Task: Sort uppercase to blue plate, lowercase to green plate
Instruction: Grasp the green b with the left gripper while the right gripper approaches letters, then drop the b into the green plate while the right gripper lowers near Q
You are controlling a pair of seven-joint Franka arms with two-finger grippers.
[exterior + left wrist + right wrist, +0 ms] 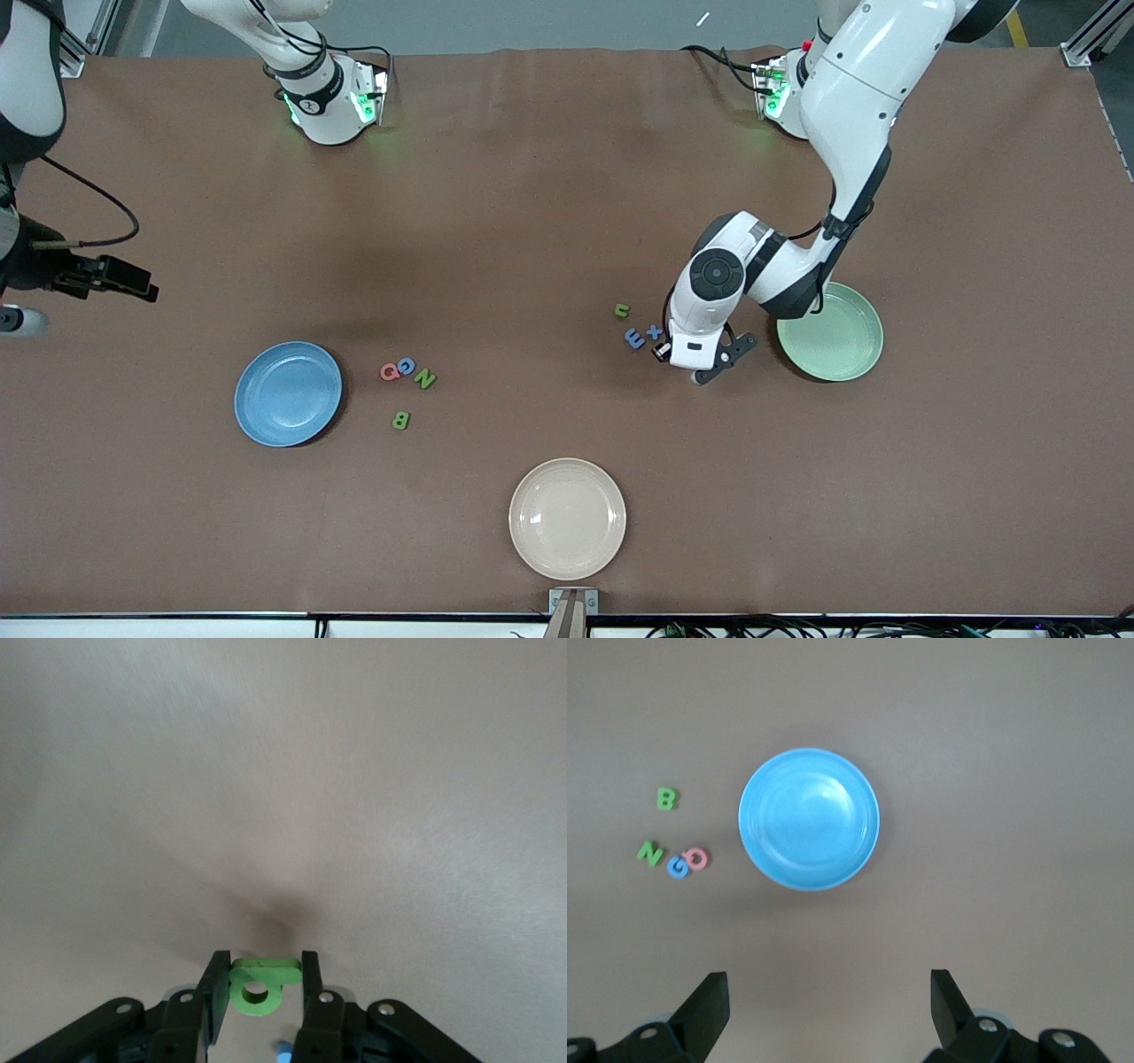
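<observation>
My left gripper [689,358] is low over the table next to the blue x [655,332], between it and the green plate [842,341]. In the left wrist view it [259,967] is shut on the green g-shaped piece [257,994]. The blue E [634,338] and small green u [622,310] lie beside the x. The pink Q [389,371], blue G [407,365], green N [425,378] and green B [400,420] lie beside the blue plate [288,393]. My right gripper [828,992] is open and empty, high over the blue plate [809,819].
A cream-beige plate [567,518] sits near the table's front edge, in the middle. The left arm's elbow hangs over the rim of the green plate. The right arm's hand [53,275] shows at the edge of the front view.
</observation>
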